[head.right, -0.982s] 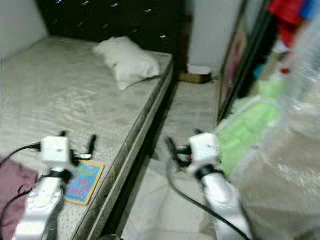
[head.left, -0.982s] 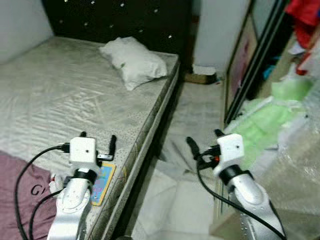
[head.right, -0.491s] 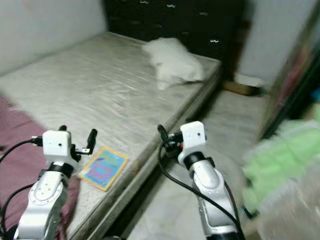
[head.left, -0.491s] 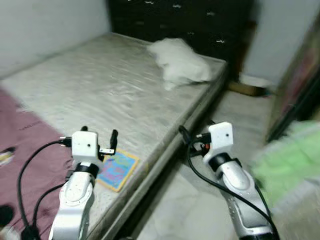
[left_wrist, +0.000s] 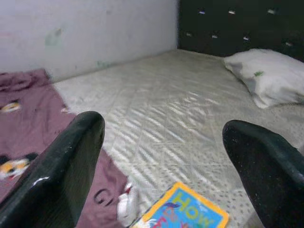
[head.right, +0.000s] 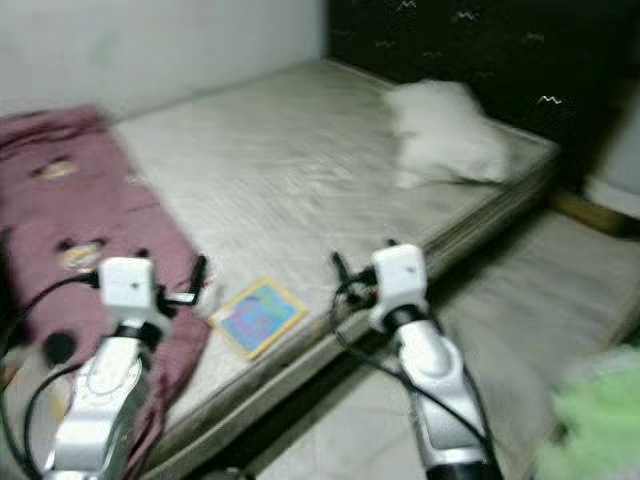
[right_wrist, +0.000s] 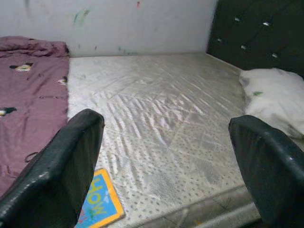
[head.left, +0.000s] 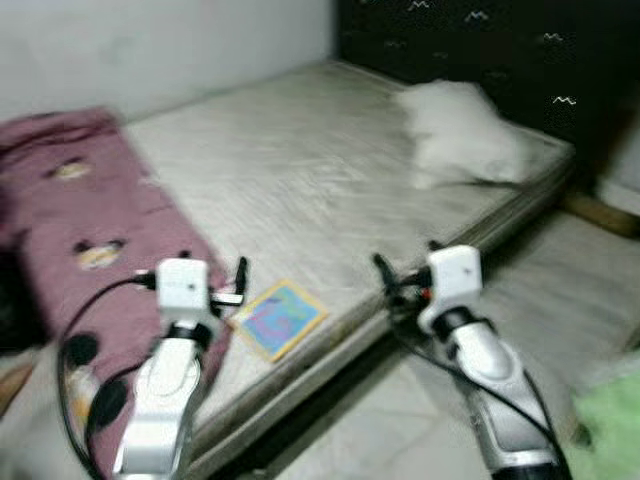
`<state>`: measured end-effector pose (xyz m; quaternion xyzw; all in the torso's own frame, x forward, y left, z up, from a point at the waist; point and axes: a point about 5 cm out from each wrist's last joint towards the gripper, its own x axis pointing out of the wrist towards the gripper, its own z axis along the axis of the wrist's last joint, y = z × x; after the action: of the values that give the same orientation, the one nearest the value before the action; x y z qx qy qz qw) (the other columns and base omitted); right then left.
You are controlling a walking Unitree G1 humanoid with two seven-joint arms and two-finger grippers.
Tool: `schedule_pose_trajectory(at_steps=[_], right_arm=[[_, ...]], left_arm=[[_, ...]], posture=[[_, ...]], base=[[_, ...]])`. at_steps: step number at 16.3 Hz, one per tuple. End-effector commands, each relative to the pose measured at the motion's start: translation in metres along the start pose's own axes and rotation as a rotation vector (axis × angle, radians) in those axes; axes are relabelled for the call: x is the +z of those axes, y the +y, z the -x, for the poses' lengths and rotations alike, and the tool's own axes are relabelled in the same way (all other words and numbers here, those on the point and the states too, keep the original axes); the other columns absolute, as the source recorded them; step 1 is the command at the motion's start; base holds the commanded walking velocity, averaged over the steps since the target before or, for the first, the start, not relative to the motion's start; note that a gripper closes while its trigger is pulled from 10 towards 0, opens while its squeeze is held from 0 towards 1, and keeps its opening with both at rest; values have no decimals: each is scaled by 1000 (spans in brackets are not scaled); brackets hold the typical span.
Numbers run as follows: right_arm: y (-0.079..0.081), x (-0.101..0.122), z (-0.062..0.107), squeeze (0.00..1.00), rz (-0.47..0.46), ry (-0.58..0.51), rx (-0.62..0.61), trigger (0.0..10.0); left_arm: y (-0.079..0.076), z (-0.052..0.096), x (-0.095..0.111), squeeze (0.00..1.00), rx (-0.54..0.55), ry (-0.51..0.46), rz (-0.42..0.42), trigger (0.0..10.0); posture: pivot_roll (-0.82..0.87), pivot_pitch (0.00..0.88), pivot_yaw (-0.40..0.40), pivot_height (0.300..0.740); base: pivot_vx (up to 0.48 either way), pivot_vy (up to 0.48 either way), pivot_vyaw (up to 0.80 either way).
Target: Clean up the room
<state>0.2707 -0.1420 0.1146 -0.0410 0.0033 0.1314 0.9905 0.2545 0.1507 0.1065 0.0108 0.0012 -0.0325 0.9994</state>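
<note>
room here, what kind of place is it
Most likely a bedroom. A wide bed with a bare quilted mattress stands against a dark tufted headboard, with a white pillow near it and a maroon blanket along the far side. A colourful book lies near the mattress edge.

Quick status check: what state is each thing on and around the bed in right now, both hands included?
Book: lying flat, closed, near the mattress edge.
Blanket: spread out and rumpled over the bed's end.
Pillow: lying by the headboard, a bit crumpled.
Mattress: bare, no sheet.
Left hand: open, empty, raised over the blanket edge next to the book.
Right hand: open, empty, raised at the mattress side.
</note>
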Motion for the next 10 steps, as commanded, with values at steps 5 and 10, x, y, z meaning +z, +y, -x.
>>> schedule_pose_trajectory(at_steps=[5, 10], right_arm=[[4, 7, -8, 0, -10, -39, -13, 10000], [-4, 6, -16, 0, -47, -24, -156, 10000]], left_arm=[[10, -5, 3, 0, 41, -10, -26, 10000], [13, -10, 5, 0, 86, -24, -52, 10000]], posture=[[6, 0, -6, 740], [9, 0, -4, 740]], base=[[0, 0, 800], [0, 0, 800]])
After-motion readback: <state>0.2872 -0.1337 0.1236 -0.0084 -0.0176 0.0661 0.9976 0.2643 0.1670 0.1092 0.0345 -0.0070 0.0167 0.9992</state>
